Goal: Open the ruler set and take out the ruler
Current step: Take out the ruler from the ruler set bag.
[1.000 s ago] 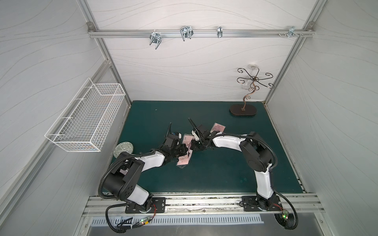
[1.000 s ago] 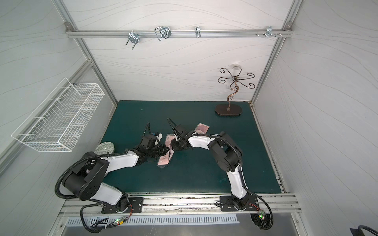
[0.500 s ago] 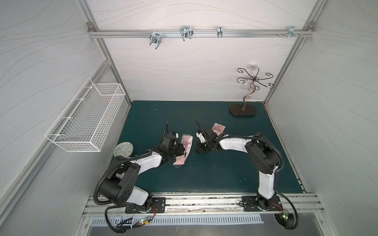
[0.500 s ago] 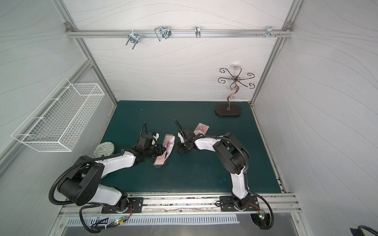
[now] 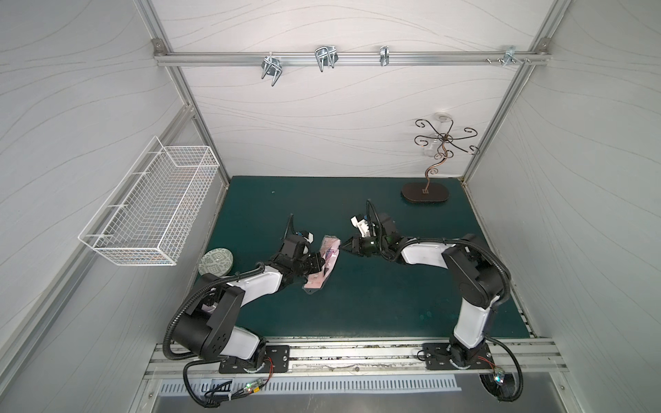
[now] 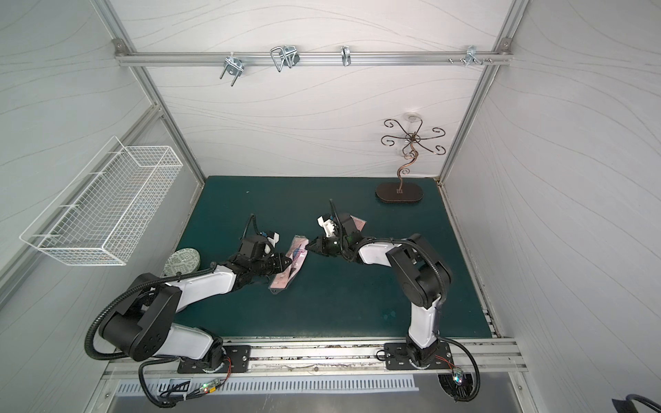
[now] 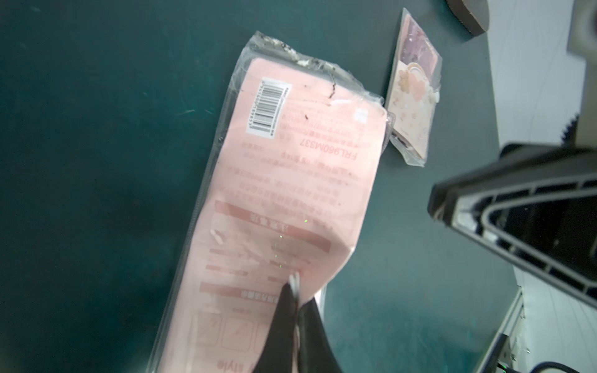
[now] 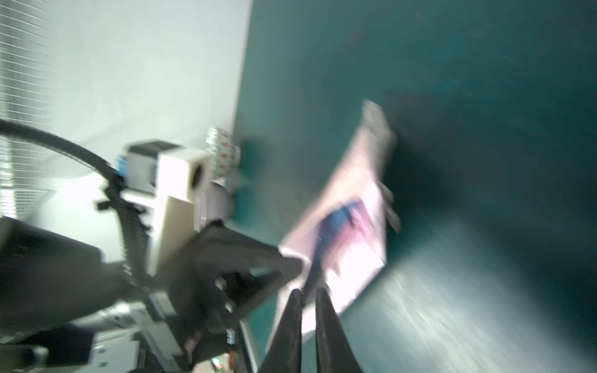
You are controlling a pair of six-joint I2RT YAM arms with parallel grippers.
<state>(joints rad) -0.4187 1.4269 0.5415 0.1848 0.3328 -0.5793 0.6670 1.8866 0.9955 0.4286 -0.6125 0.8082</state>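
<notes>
Right gripper [image 6: 310, 247] is closing back in on the ruler set [image 6: 298, 261], jaws nearly together (blur is hiding any pinch). Over the green mat [image 6: 339, 304], the left gripper [image 7: 295, 297] is clamping that set, its clear sleeve holding a pink card and blue piece; a smaller packet [image 7: 415, 97] is lying nearby.

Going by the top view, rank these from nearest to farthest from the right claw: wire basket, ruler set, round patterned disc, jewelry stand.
1. ruler set, right at the tips of the right claw, centre.
2. jewelry stand, back right corner.
3. round patterned disc, far left, low.
4. wire basket, mounted high, far left.
</notes>
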